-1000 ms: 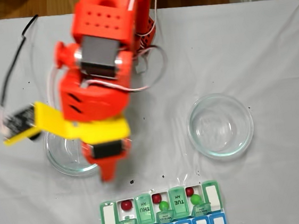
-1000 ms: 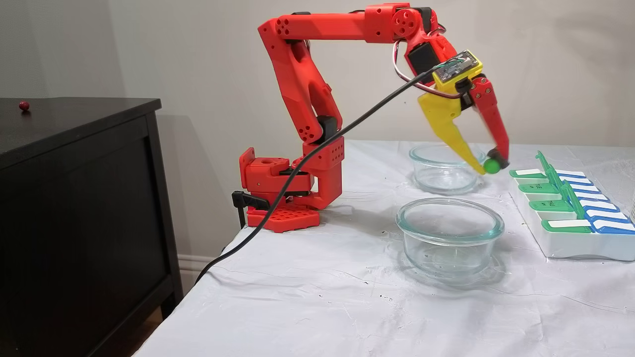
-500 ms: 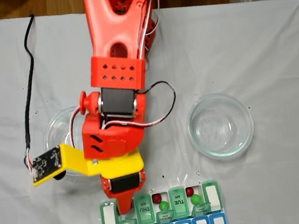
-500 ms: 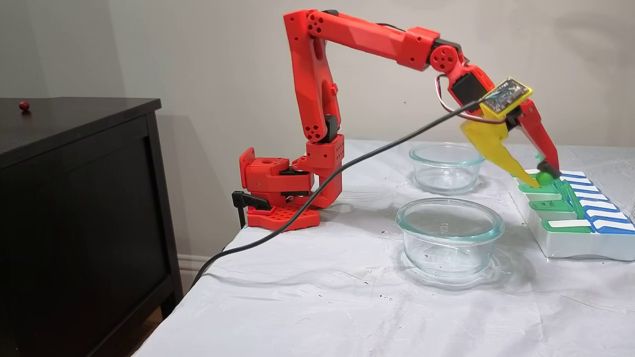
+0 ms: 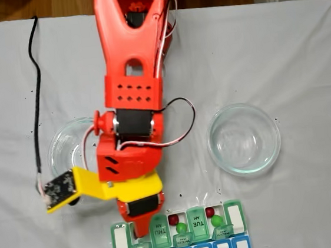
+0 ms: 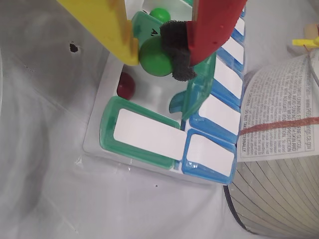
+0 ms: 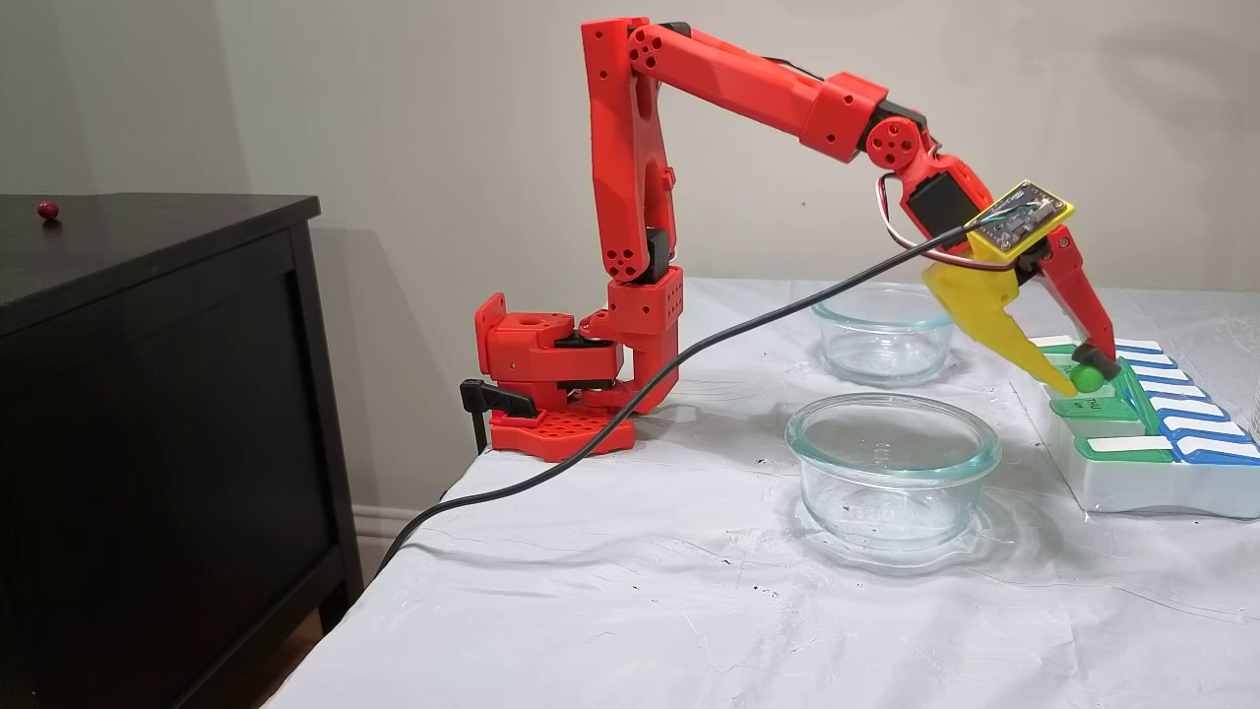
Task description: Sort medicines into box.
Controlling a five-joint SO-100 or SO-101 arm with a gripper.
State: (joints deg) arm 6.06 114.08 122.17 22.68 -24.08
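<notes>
In a fixed view from above, the gripper (image 5: 142, 232) is dipping into the box (image 5: 240, 243), its tip inside an open cell so a release would likely drop the load there. To its right, two red and two green pills are lying in open cells; two glass bowls are flanking the arm.

In the wrist view, the fingers are clamping a green pill (image 6: 155, 57) directly above an open cell, with a red pill (image 6: 125, 85) lying just below them and another green pill (image 6: 160, 14) beyond.

In the side fixed view, the gripper (image 7: 1083, 375) is hovering low over the box (image 7: 1132, 492), pill pinched at its tip; one stray red ball (image 7: 46, 209) is sitting on a dark cabinet far behind the arm.
</notes>
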